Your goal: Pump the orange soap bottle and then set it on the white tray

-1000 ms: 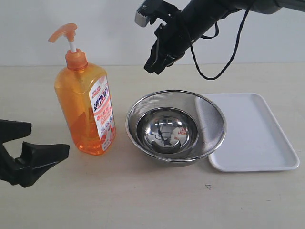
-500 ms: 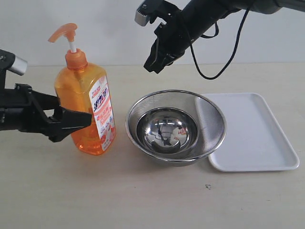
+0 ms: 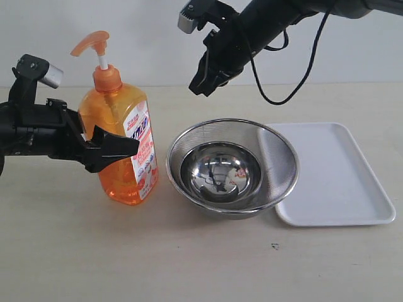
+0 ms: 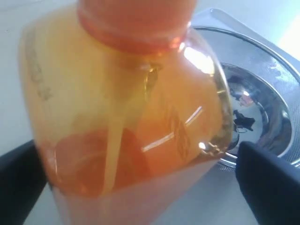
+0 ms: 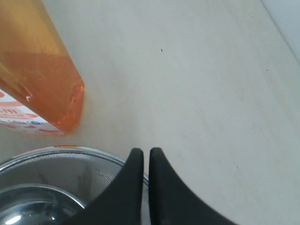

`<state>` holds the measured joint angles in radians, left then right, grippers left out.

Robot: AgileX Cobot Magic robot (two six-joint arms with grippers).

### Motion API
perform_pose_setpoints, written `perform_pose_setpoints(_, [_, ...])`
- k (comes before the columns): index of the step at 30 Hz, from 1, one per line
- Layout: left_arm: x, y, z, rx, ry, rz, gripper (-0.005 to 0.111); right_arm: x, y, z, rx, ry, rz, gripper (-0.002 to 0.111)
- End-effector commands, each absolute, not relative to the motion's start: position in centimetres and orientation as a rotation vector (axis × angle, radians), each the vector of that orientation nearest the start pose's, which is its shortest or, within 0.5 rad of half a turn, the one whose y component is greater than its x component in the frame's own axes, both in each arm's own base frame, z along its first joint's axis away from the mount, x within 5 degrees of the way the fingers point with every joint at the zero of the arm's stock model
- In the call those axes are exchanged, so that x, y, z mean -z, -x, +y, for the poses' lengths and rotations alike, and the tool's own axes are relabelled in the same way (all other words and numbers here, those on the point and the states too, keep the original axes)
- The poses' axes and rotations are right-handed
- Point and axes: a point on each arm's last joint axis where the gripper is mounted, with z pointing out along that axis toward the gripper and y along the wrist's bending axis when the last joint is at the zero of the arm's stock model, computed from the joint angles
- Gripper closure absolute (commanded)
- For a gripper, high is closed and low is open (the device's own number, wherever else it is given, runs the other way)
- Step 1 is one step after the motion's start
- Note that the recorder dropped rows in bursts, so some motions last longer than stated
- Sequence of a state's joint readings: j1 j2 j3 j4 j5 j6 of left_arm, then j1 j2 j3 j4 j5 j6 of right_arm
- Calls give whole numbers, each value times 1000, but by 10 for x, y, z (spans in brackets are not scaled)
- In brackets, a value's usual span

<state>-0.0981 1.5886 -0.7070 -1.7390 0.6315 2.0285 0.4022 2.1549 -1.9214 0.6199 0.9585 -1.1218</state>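
Tipping: your left gripper (image 4: 143, 185) gapes around the tall translucent orange soap bottle (image 3: 121, 178); an off-centre squeeze could topple it rightward.

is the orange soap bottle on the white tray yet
No, in the exterior view the orange soap bottle stands on the table, across the mesh bowl from the white tray.

The black left arm (image 3: 31, 129) is topped by a short silver-grey cylinder (image 3: 49, 75). The left gripper (image 3: 119, 139) is formed of broad black fingers (image 3: 116, 148) tapered to blunt tips. A light grey block (image 3: 187, 22) is mounted on the black right arm (image 3: 271, 19), and a thin black cable (image 3: 280, 97) is looped below it. The right gripper (image 3: 200, 88) is made of two slim black prongs (image 5: 133, 187).
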Motion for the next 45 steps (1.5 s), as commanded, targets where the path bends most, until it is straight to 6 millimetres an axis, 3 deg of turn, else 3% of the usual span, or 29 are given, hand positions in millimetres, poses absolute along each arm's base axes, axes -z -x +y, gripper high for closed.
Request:
perform_pose_setpoints(1, [-198, -287, -85, 630, -711, 2023, -2, -265, -423, 230, -536, 1472, 1948, 108])
perform_pose_setpoints(8, [-198, -287, -85, 627, -710, 2024, -2, -264, -412, 241, -585, 1551, 1929, 108])
perform_pose_setpoints(21, [-197, -288, -84, 612, -705, 2032, -2, -265, -388, 287, -579, 1648, 1802, 108])
perform_pose_setpoints(28, [-196, -289, -82, 593, -698, 2045, -2, -268, -395, 288, -507, 1596, 1755, 108])
perform_pose_setpoints(45, [-194, -290, -80, 564, -689, 2061, -2, -264, -382, 287, -597, 1751, 1742, 108])
